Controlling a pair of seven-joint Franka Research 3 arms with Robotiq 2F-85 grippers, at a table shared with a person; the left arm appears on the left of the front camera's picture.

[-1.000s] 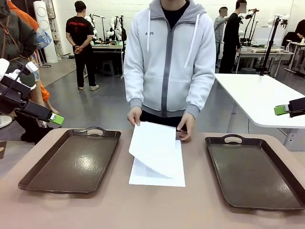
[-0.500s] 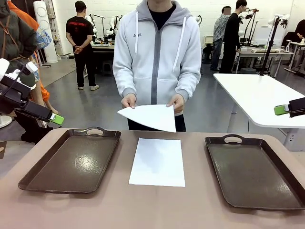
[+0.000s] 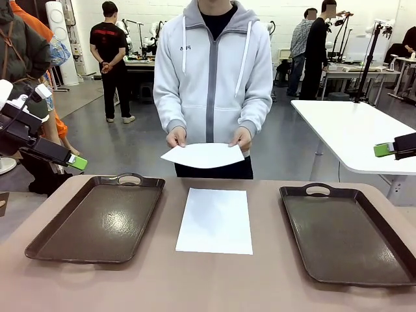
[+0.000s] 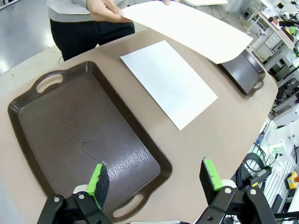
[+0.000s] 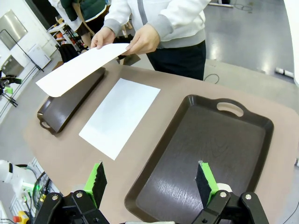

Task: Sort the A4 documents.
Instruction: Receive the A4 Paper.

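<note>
Grey workshop floor and other benches behind, tan counter up front. Flat at mid-counter, one white A4 sheet, long edges running toward the person, lying between the left tray and the right tray, touching neither. Both trays dark brown, handled, bare inside. Above the counter's far edge, a second A4 sheet, pinched by one hand at one far corner and the other hand at the opposite one, held nearly level, sagging slightly, clear of the sheet below. Raised off the counter at the left side, left end effector, fingers spread wide, grasping nothing, well apart from both sheets. Raised at the right side, right end effector, released and empty, with the right tray below it.
</note>
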